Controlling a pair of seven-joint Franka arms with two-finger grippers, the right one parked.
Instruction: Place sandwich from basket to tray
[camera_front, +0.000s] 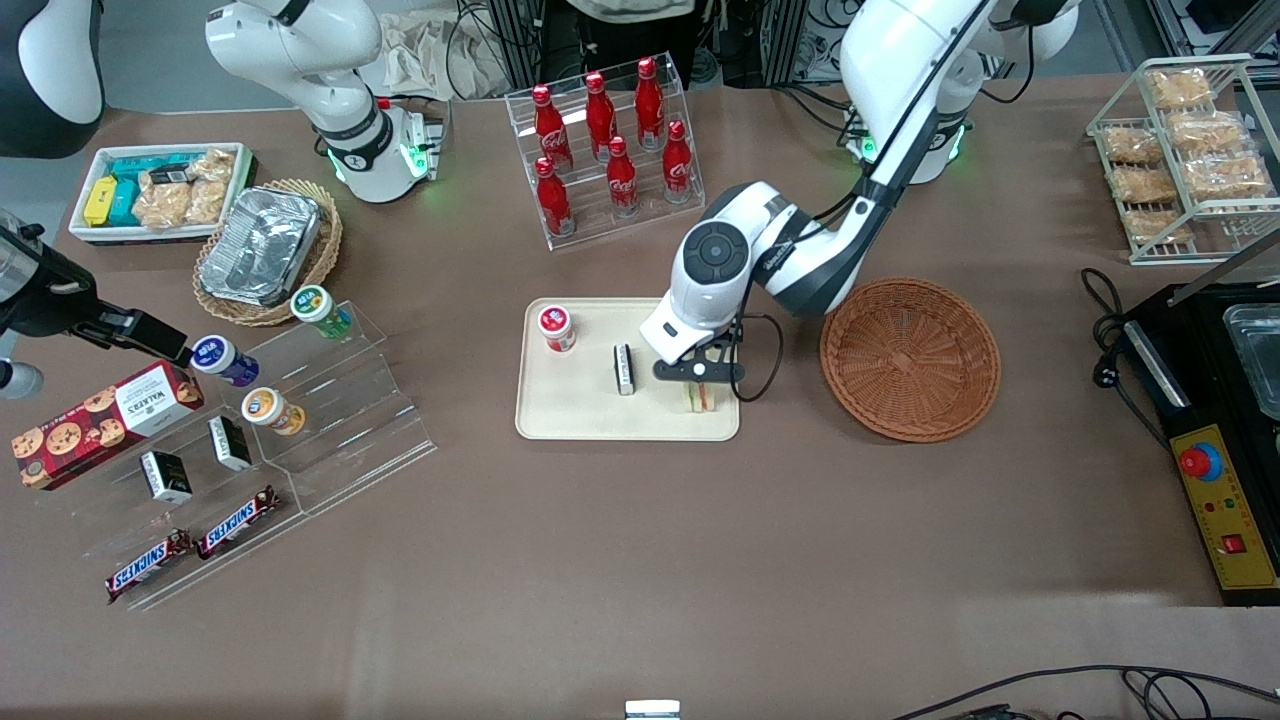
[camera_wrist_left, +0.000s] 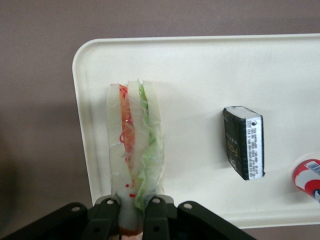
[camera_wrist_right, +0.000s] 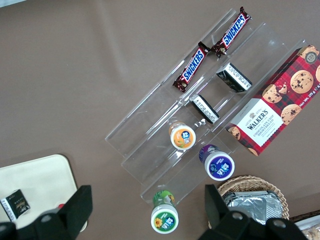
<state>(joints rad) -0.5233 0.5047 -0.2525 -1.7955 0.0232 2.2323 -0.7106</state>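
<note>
From the front, the gripper (camera_front: 706, 384) is seen low over the tray (camera_front: 580, 415), at its end nearest the emptied basket (camera_front: 910, 358), with the sandwich (camera_front: 703, 397) pinched by one end, just short of the tray's near corner, well apart from the small black box (camera_front: 624, 368) and the red-lidded cup (camera_front: 557, 327). From the wrist cam, the fingers (camera_wrist_left: 156, 216) are seen closed tight on the sandwich's (camera_wrist_left: 135, 145) end, its long edge close along the tray's (camera_wrist_left: 210, 70) rim. Since it sits so near the rim, it'd probably be best if it were lowered flat and released gently, so nothing gets tipped off onto the table.
</note>
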